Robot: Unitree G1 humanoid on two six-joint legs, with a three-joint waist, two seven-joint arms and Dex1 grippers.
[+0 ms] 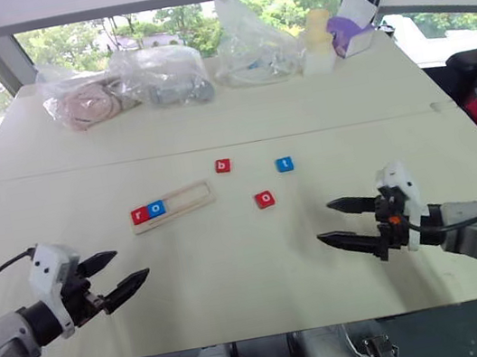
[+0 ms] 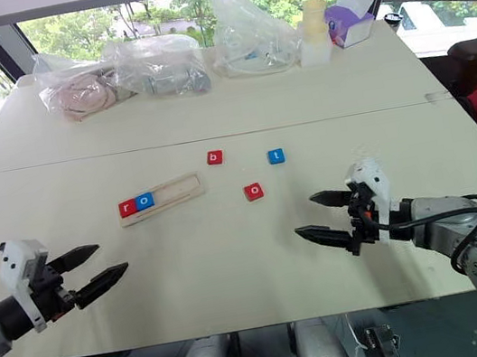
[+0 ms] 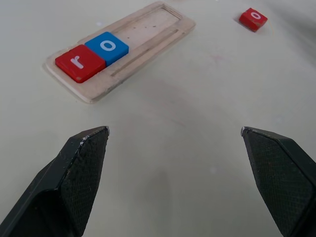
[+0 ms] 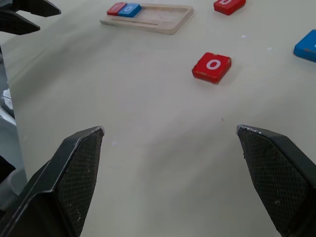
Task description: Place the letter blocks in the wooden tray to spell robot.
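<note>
Currently the wooden tray (image 1: 173, 206) lies on the counter (image 1: 236, 270) with its long axis running left to right, slightly tilted, ahead of the left gripper (image 1: 117, 275). It holds two letter blocks at its left end: a red r (image 1: 140, 216) and, touching it, a blue o (image 1: 156, 209). The remaining three places are vacant.

Three blocks lie loose on the counter, to the right of the tray: a red b (image 1: 223, 165) just beyond the tray's right end, a blue t (image 1: 285, 164) further right, and a red o (image 1: 264, 199) nearest the robot. The next letter needed is judged to be the b.

Both grippers hover near the counter's front edge, fingers spread wide, nothing held. The right gripper (image 1: 345, 221) points towards the loose blocks and is the nearer arm to all three; the red o lies directly ahead of its fingers, the b beyond it and to the left.
</note>
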